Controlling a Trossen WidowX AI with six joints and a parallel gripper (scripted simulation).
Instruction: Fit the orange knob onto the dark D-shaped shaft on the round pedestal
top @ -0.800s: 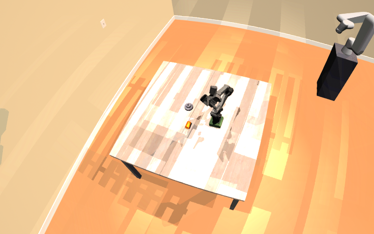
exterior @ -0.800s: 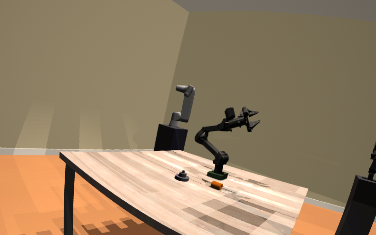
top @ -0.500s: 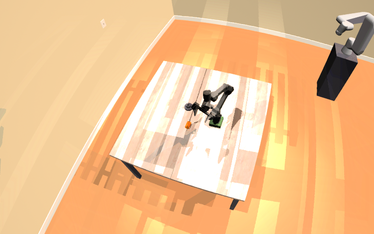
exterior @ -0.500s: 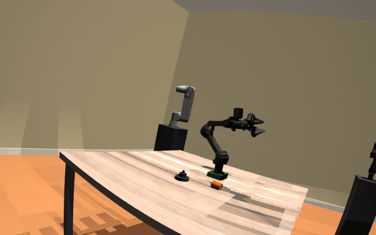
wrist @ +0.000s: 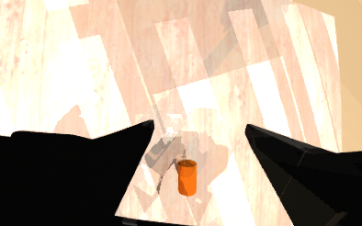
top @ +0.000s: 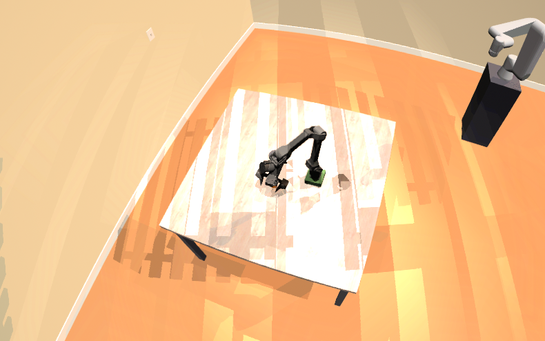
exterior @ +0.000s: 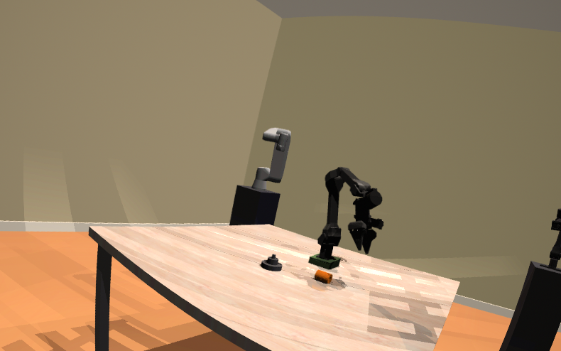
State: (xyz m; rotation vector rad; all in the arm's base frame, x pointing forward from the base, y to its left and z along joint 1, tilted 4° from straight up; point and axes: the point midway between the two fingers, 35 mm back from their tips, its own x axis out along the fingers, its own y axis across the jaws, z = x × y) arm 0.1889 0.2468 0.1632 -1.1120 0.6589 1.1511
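The robot is at the pick-up step, by the look of it: its gripper (top: 273,187) (exterior: 363,252) (wrist: 198,126) hangs above the table (top: 316,237) (exterior: 212,257) (wrist: 22,83), fingers pointing down and spread nearly as wide as they go, with nothing between them. The orange knob (top: 274,186) (exterior: 323,276) (wrist: 187,178) lies on its side on the table, below the fingers and near the arm's green base (top: 310,181) (exterior: 317,261). In the wrist view it shows between the 2 fingertips, toward the lower edge, its dark open end in sight. The round pedestal (exterior: 271,264) stands upright to the left of the base, its shaft (exterior: 273,257) bare.

The next move probably calls for lowering the open fingers around the knob and closing on its sides. Since the knob lies flat, it will likely need tipping upright, hole down, before any turning to find the flat side. A grip off its middle could make it roll or swing.

Counted: 1 knob, 1 pedestal, 1 shaft, 1 table and 1 gripper with 2 fingers. Around the room stand 2 other arms, 1 grey (top: 534,46) (exterior: 280,157) and 1 black (exterior: 558,244).
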